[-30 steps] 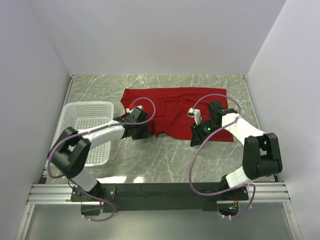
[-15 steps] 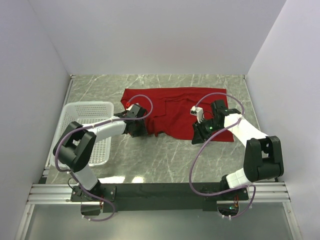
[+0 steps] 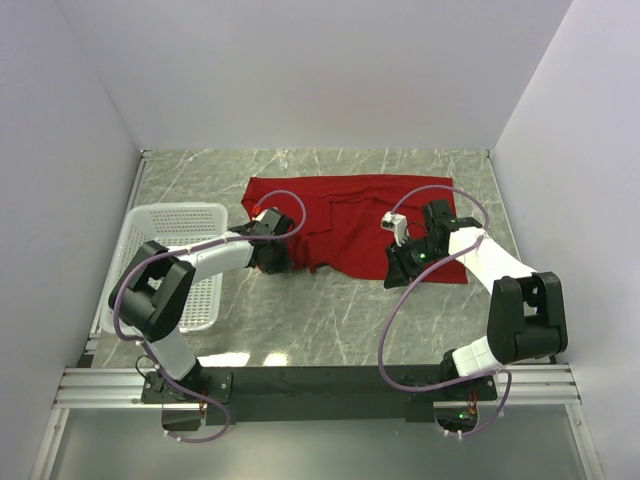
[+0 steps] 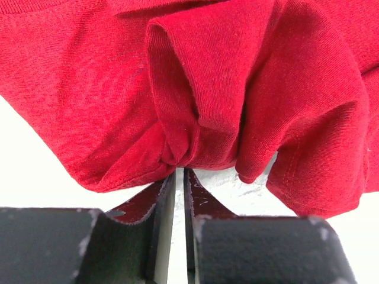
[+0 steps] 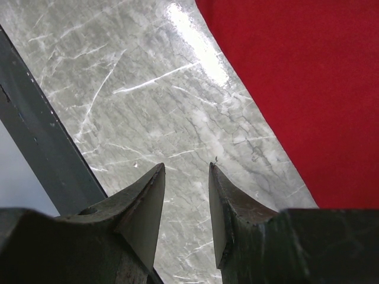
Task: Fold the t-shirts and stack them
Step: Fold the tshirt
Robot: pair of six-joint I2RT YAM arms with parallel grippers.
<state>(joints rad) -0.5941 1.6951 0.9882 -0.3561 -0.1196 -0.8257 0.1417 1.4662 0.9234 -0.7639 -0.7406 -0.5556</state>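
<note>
T-shirt point(image 4: 225, 89) pinched in left gripper point(image 4: 179, 171)

no words, brands, numbers or signs could be read anywhere, neither on the t-shirt point(image 3: 352, 208) nor on the basket point(image 3: 176, 211).

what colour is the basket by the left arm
White mesh basket, clearest in the top external view.

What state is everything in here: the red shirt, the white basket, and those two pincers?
t-shirt: lying on the table, mostly spread out, near-left edge bunched up.
left pincer: closed on that bunched edge of the t-shirt.
right pincer: open, holding nothing, over bare table beside the t-shirt's edge.
basket: upright at the left, no cloth visible inside.
</note>
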